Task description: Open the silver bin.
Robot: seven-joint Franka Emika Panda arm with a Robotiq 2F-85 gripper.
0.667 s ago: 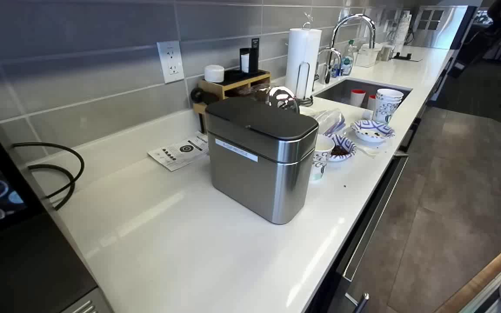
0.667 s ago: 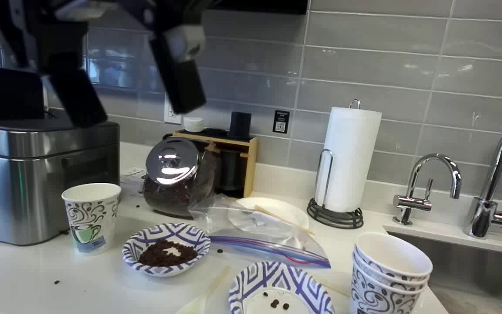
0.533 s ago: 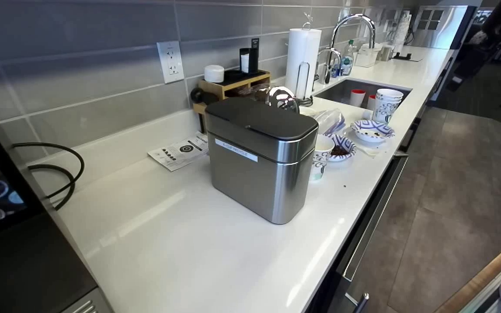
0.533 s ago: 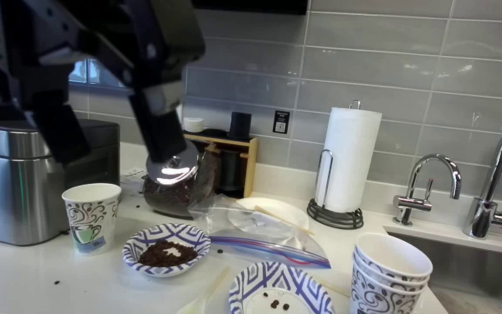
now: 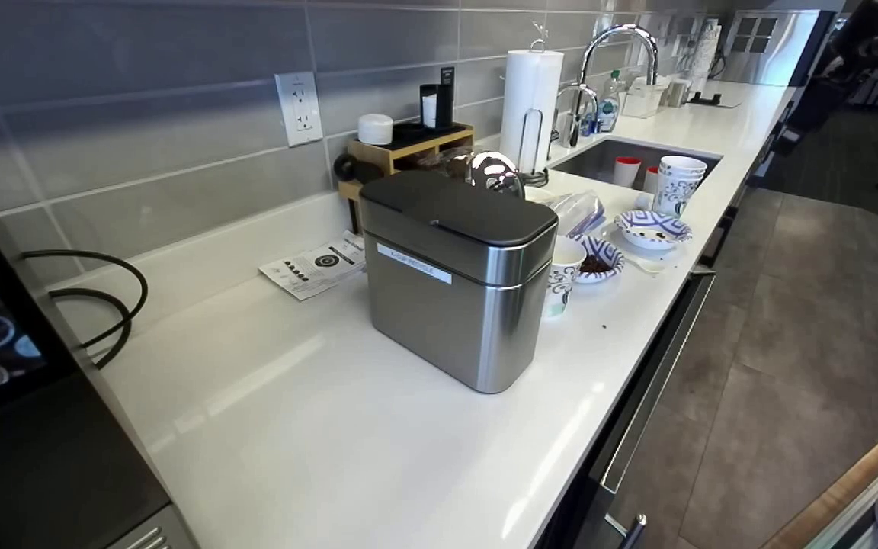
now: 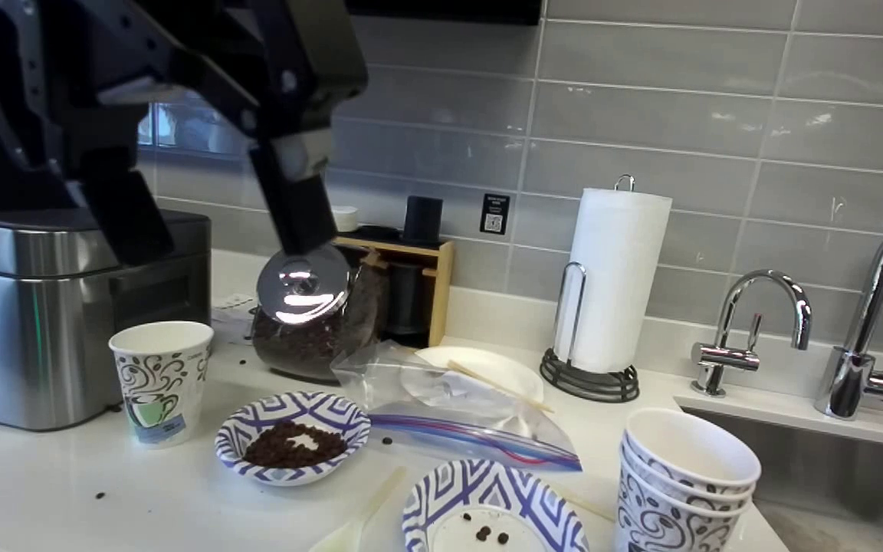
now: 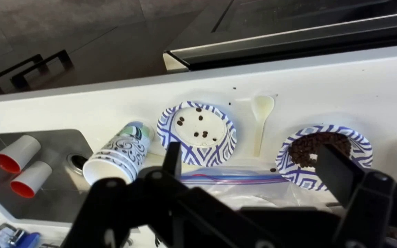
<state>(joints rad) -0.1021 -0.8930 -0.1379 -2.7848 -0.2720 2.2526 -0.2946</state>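
Counter (image 5: 294,450), white. Silver bin (image 5: 447,313), one: upright on the counter, dark lid (image 5: 458,202) down. Paper towel roll (image 6: 614,284), standing. My gripper (image 6: 231,251), one: in the air, well apart from the bin, jaws spread wide; I hold nothing. Patterned bowls (image 7: 207,155), two. Cup (image 6: 158,376), upright just beside the bin. Spoon (image 7: 262,113), lying between the bowls. Beans (image 6: 277,450), heaped in one bowl.

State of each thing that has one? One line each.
Silver bin: shut
Gripper: open, nothing held
Lone cup: upright
Cup stack: nested, upright
Red-lined cups: upright
Fuller bowl: beans inside
Sparser bowl: a few beans
Jar: capped
Paper towel roll: upright
Zip bag: sealed or not, unclear
Spoon: lying flat
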